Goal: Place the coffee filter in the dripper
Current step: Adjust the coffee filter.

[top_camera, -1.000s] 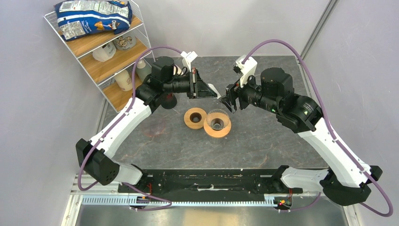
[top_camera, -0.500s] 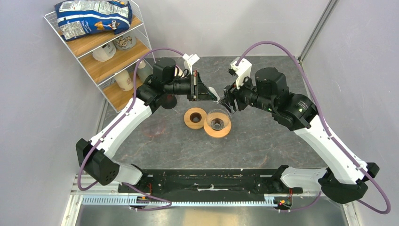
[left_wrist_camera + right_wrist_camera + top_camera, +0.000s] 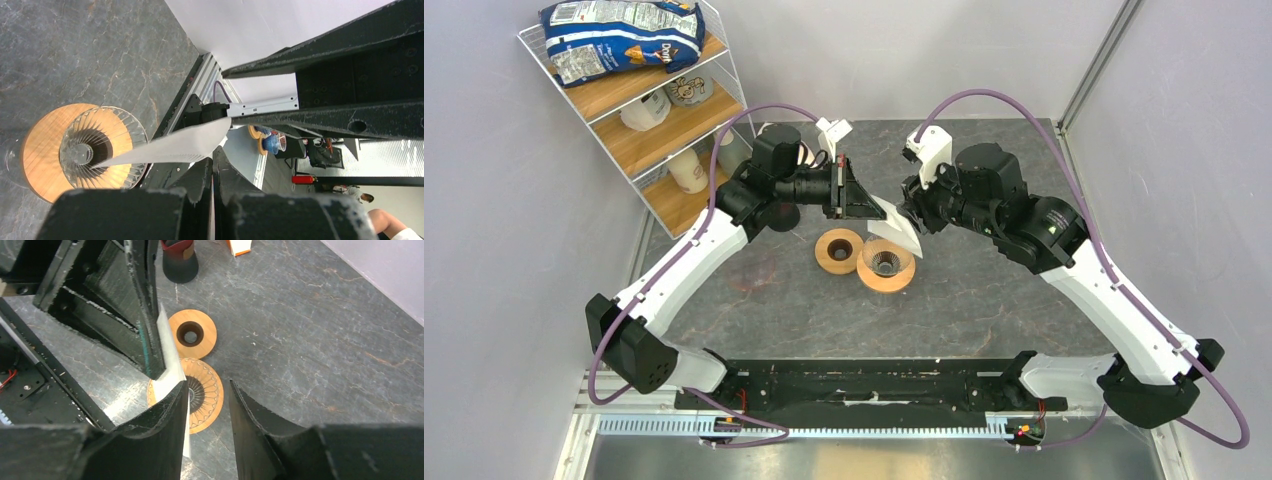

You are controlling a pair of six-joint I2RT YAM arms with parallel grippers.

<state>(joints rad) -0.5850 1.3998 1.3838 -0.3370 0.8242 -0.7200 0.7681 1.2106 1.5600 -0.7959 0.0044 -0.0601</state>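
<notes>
With L claw (image 3: pixel 865 205) clamped on coffee filter (image 3: pixel 896 230) just above dripper (image 3: pixel 882 268) (right of bare wood ring (image 3: pixel 839 250)) and R claw (image 3: pixel 207 384) jaws apart beside paper, gripping nothing: pinch free ply w/ R, spread cone, lower tip ctr'd into glass.

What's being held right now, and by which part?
The left gripper pinches the coffee filter by one edge, above the dripper. The right gripper is open beside it, holding nothing.
</notes>
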